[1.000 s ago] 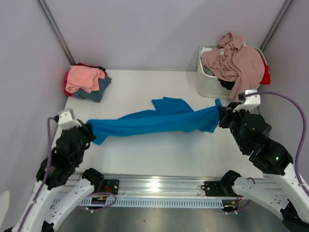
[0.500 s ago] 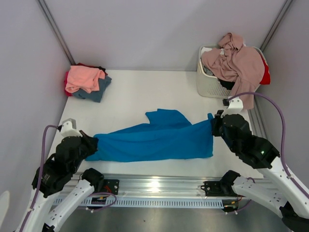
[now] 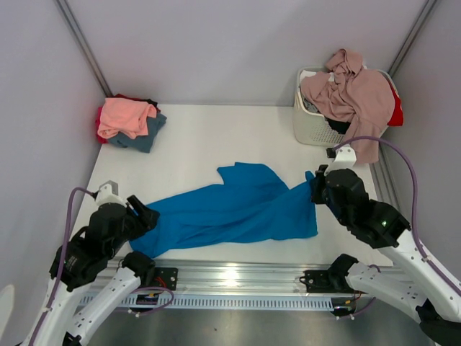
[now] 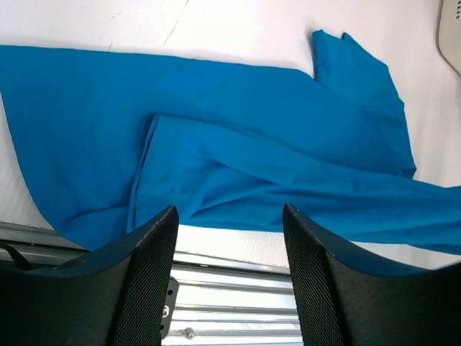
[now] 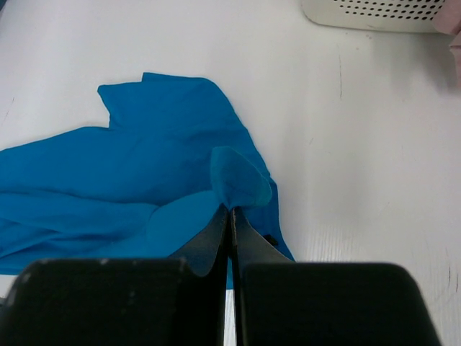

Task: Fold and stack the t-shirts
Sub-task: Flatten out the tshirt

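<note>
Several folded t-shirts point(image 3: 128, 121) stacked far-left | we see blue t-shirt point(image 3: 238, 209) spread unfolded at near edge of counter point(image 3: 216, 137) | left tool point(image 3: 146, 214) open over it, right tool point(image 5: 231, 216) pinching its corner | heap point(image 3: 353, 90) in basket point(image 3: 306, 126) pending

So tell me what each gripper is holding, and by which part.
The right gripper is shut on the bright blue t-shirt, pinching a small fold of cloth at its right end. The left gripper is open and holds nothing.

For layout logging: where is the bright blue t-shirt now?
Top view: bright blue t-shirt lies at the near table edge, between the open left tool and the pinching right tool.
</note>
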### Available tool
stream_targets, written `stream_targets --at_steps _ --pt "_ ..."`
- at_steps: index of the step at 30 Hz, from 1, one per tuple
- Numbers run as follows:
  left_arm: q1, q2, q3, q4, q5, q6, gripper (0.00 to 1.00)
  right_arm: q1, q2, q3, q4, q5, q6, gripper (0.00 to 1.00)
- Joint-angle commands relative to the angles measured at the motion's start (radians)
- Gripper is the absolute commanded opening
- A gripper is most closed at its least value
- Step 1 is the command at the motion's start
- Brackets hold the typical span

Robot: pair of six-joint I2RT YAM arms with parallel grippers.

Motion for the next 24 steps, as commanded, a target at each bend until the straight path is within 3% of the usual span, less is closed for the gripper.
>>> stream_targets --at_steps 1,9,13,18,24 --pt "0.004 0.024 0.009 0.005 -0.014 -0.038 0.64 0.003 0.008 -0.001 0.042 -0.013 0.010 0.00" --pt "0.006 0.156 -0.101 0.133 0.052 -0.058 0.65 0.005 0.028 -0.031 0.088 -0.047 0.022 0.00" --pt "0.006 0.308 -0.063 0.142 -0.032 -0.021 0.63 0.005 0.028 -0.039 0.101 -0.051 0.015 0.00" --pt "0.027 0.518 0.046 0.045 -0.233 -0.064 0.67 0.005 0.012 -0.056 0.109 -0.056 0.021 0.00" --pt "0.127 0.557 0.017 0.122 -0.165 -0.045 0.67 0.005 -0.011 -0.082 0.094 -0.036 0.012 0.00"
